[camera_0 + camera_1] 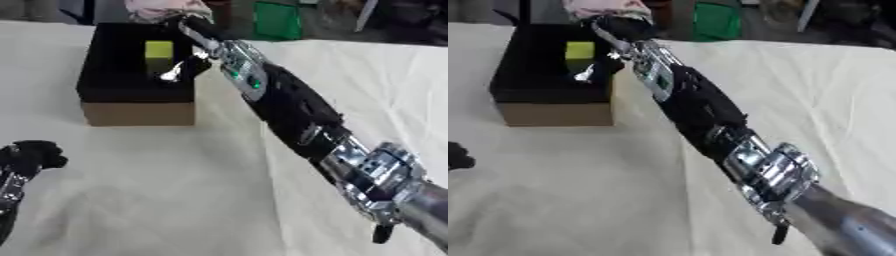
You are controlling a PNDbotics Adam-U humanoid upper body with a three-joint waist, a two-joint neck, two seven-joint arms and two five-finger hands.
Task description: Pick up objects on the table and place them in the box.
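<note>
A cardboard box [138,113] with a black inside stands at the far left of the table. A yellow-green block [158,51] lies inside it. My right arm stretches from the lower right up to the box's far right corner. My right hand [199,29] is above that corner, its fingers open in front of a pale pink thing [164,8] at the top edge of the view. Its silver thumb [175,73] hangs down over the box's inside. My left hand [31,154] is at the lower left above the cloth, away from the box.
A cream cloth [157,190] covers the table. A green container [276,21] and dark clutter stand beyond the far edge. My right forearm [293,112] crosses the middle of the table diagonally.
</note>
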